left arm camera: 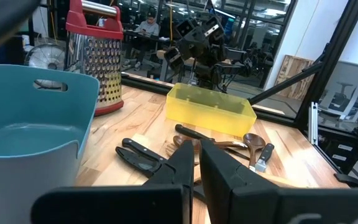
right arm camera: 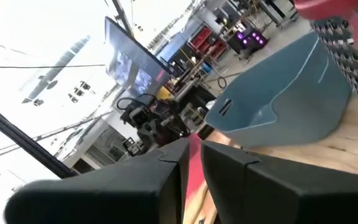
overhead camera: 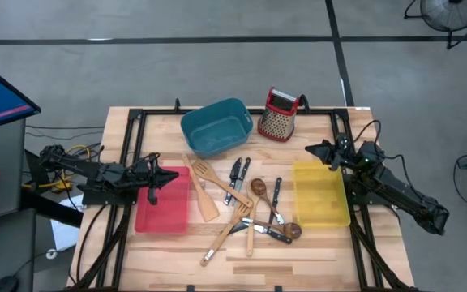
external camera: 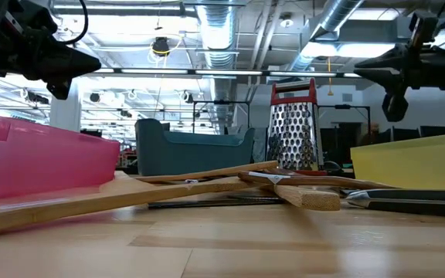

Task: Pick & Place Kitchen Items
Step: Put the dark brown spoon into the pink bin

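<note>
Utensils (overhead camera: 246, 212) lie in a loose pile mid-tabletop, btw the red bin (overhead camera: 163, 204) and yellow bin (overhead camera: 320, 193). A pale wooden spatula (overhead camera: 202, 189) sits at the pile's 10 o'clock edge, long axis running roughly 11-to-5 in the high view, handle end toward the teal bin (overhead camera: 215, 126). Left hand (overhead camera: 167, 176) hovers over the red bin, fingers shut, nothing held; spatula lies toward 3 o'clock from it, just beside the bin. Right hand (overhead camera: 314, 149) hovers at the yellow bin's far edge, fingers nearly closed w/ a slim gap, also empty; pile sits toward its 8 o'clock. Judgement: left arm is nearer the spatula, right nearer the dark spoon (overhead camera: 259, 188). Grater (overhead camera: 279, 115) stands at 12, clear of both.
</note>
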Motion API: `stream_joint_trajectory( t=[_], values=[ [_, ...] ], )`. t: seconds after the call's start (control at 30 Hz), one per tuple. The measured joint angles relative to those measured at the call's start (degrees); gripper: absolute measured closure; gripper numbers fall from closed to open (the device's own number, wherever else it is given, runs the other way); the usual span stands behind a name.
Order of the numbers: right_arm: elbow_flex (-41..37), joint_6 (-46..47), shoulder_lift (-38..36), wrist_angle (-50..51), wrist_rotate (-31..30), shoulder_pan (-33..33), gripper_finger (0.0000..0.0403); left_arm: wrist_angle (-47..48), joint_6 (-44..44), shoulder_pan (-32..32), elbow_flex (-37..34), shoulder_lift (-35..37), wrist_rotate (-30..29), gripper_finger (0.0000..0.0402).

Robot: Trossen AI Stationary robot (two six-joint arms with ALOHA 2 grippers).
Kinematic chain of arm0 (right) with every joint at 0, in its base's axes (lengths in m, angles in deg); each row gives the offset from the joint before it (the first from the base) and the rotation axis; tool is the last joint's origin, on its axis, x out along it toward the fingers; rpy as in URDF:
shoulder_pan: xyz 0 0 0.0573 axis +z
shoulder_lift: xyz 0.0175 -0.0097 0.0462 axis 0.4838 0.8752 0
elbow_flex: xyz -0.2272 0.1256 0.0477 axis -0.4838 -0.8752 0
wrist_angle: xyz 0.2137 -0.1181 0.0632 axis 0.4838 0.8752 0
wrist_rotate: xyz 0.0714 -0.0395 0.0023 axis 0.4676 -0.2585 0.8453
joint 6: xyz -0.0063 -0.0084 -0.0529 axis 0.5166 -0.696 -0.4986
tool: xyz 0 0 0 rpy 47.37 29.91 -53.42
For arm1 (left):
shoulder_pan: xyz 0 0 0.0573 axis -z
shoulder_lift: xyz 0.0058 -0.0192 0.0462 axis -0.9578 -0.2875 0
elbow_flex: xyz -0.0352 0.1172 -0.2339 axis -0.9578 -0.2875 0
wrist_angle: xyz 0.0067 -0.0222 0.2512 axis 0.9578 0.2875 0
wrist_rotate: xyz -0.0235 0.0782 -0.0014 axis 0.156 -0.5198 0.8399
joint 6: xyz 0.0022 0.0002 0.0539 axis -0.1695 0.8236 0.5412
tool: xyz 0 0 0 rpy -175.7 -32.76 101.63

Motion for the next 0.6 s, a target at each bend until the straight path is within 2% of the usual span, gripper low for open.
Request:
stream_joint_trajectory(
  t=[0.17,0.27,0.33,0.43,0.6],
  values=[
    [0.00,7.00,-0.09,-0.12,-2.65,0.03,0.0346,-0.22,0.00,0.00,0.00,0.02,0.02,0.0393],
    [0.00,5.05,0.49,-3.54,-2.70,0.09,0.0346,-0.40,0.00,0.00,0.00,0.02,0.02,0.0393],
    [0.38,1.04,1.38,-9.14,-2.94,-0.02,0.0346,-0.81,-1.25,-0.02,0.00,0.00,0.01,0.0393],
    [3.99,-12.16,4.07,-11.46,-2.88,-0.35,0.0341,-1.66,-5.97,0.00,0.00,0.01,0.07,0.0393],
    [14.68,-24.88,16.01,-1.77,-2.84,2.25,0.0314,-2.44,-9.27,0.00,0.00,0.00,0.02,0.0393]
  ],
)
